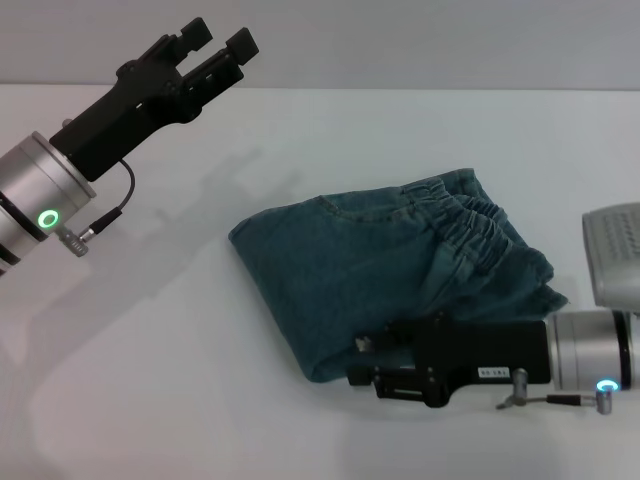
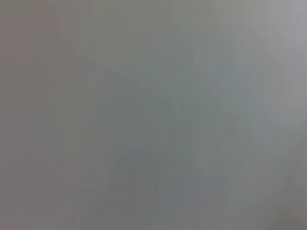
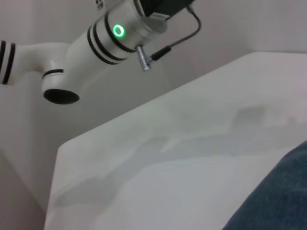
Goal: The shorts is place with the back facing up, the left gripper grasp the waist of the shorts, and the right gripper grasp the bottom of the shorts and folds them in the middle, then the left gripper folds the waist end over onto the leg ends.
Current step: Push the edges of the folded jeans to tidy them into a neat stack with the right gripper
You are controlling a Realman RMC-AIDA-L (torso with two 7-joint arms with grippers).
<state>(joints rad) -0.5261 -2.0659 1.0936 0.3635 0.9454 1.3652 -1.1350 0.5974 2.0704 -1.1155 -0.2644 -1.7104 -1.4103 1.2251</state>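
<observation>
The blue denim shorts (image 1: 340,270) lie folded into a compact bundle on the white table (image 1: 180,330). The gathered elastic waist (image 1: 470,225) rests on top at the bundle's right side. The leg hems are hidden in the fold. My left gripper (image 1: 218,38) is raised high at the far left, well away from the cloth, open and holding nothing. My right gripper (image 1: 362,362) lies low at the bundle's near edge, its fingers spread against the denim fold. The right wrist view shows a corner of the denim (image 3: 278,201) and the left arm's green-lit wrist (image 3: 117,31).
A grey perforated camera is mounted on my right wrist. The left wrist view shows only a plain grey surface.
</observation>
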